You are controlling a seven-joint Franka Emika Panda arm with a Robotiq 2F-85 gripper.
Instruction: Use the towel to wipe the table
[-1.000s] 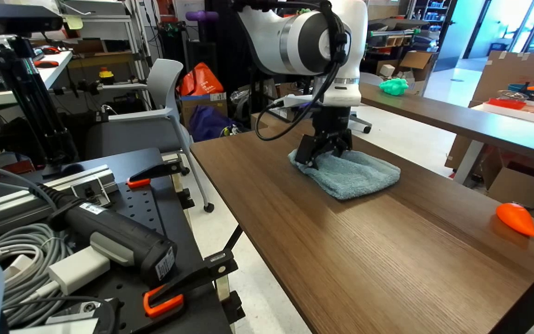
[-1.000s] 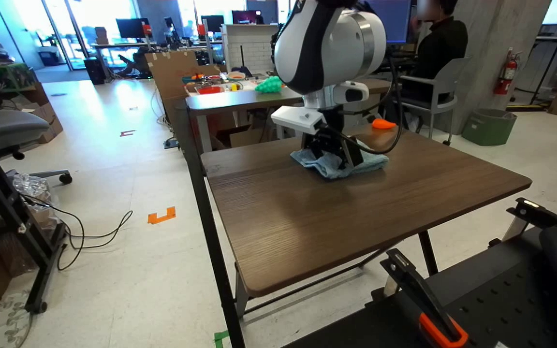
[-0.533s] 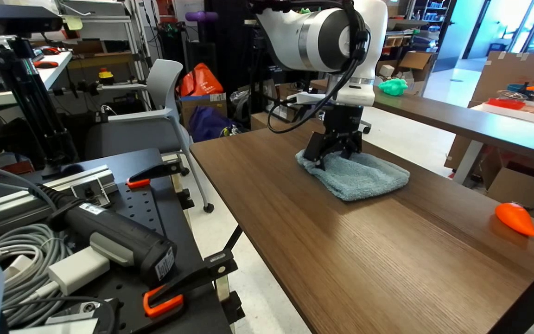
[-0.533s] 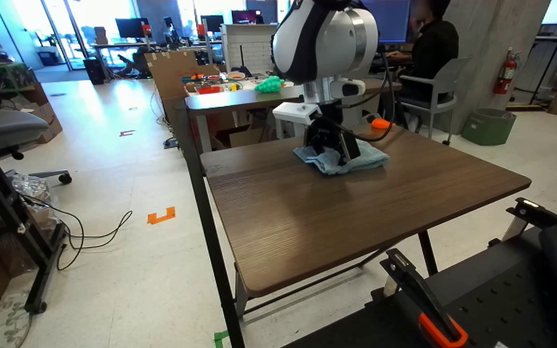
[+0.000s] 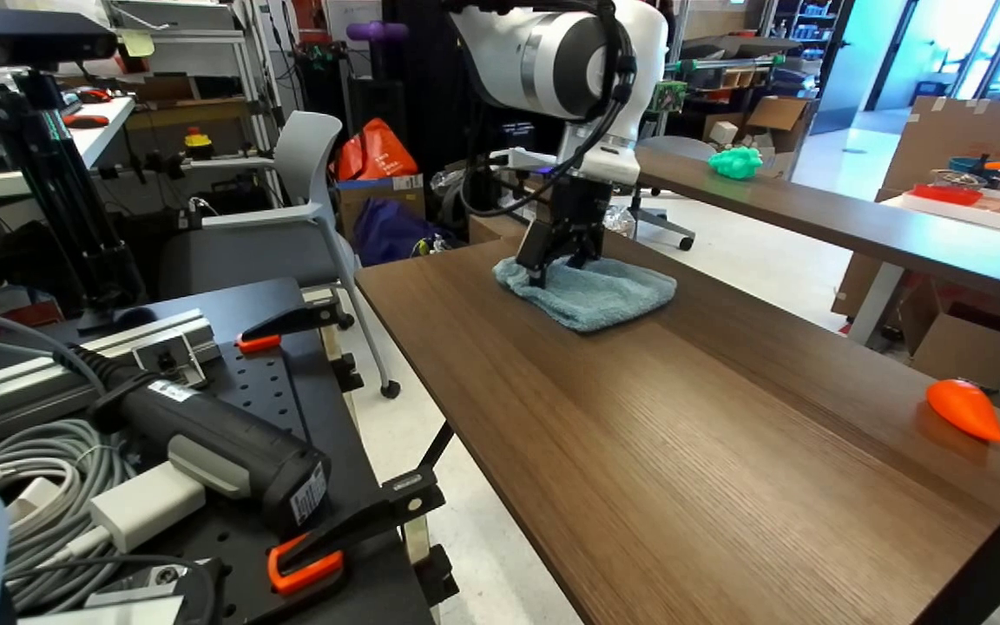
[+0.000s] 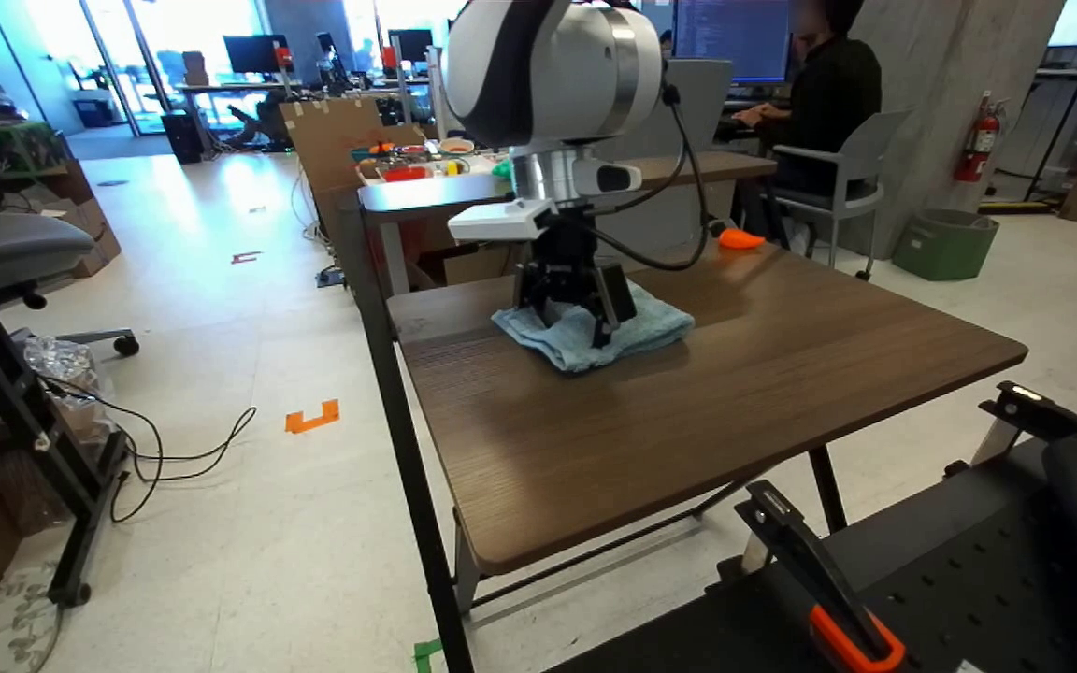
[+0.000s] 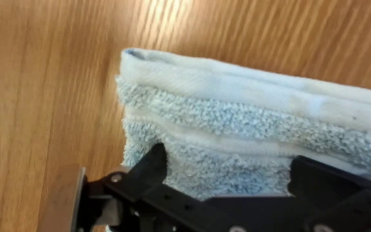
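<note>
We see the folded terry towel (image 5: 608, 299) on the wood-grain table (image 5: 682, 451), toward its far end in an exterior view and well apart from the orange teardrop-shaped object (image 5: 966, 411) on the right. The gripper (image 7: 227, 158) points down onto the cloth, its fingers (image 7: 151, 166) spread and touching the pile, with fabric lying between them rather than pinched. We judge the towel light, limp and hard to damage, its looped pile likely to cling to the fingers while its underside slides over the table. Pressed from above, it can probably be dragged, but the layers may shear or bunch, most likely at the pale hem (image 7: 253, 93), where a fold gapes at the left corner in the wrist view. For a surer hold, we would close on the thick middle, catching every layer, rather than pluck a single edge.
</note>
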